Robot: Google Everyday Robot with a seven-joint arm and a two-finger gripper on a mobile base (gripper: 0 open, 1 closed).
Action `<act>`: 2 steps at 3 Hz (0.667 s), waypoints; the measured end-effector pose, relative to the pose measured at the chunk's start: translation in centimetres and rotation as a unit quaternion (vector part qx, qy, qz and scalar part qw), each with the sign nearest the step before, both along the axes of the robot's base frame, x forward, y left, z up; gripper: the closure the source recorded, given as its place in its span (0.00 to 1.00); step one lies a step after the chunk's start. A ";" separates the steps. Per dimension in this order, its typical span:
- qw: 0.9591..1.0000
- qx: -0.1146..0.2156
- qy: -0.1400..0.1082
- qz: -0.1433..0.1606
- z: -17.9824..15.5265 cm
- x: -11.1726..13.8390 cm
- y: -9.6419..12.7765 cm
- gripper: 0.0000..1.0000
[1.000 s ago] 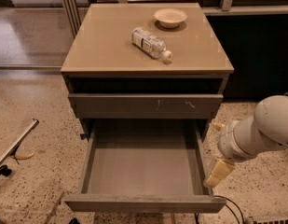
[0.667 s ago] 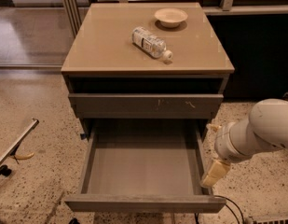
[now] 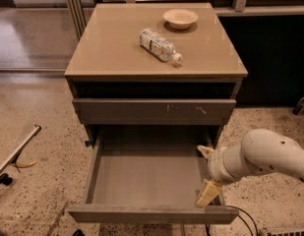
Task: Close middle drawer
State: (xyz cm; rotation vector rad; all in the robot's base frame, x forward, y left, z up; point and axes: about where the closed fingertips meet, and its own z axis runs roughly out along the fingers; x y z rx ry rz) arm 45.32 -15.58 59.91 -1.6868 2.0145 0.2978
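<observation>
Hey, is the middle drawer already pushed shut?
No, the middle drawer is pulled far out with its bare inside showing, and the gripper is at its right wall.

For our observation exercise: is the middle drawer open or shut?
Open: the middle drawer is pulled far out, bare inside showing; the hand is at its side wall.

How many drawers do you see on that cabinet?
2. The upper drawer, scratched front, under the top; the middle drawer below it, pulled out. A lower one may hide beneath. The gripper, jaws apart, sits at the middle drawer's right wall.
</observation>
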 end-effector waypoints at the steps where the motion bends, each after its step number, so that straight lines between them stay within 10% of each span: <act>1: 0.999 0.026 0.000 0.025 -3.4 -0.1 1.7 0.00; 2: 0.999 0.036 0.005 0.038 -6.3 -0.5 2.5 0.00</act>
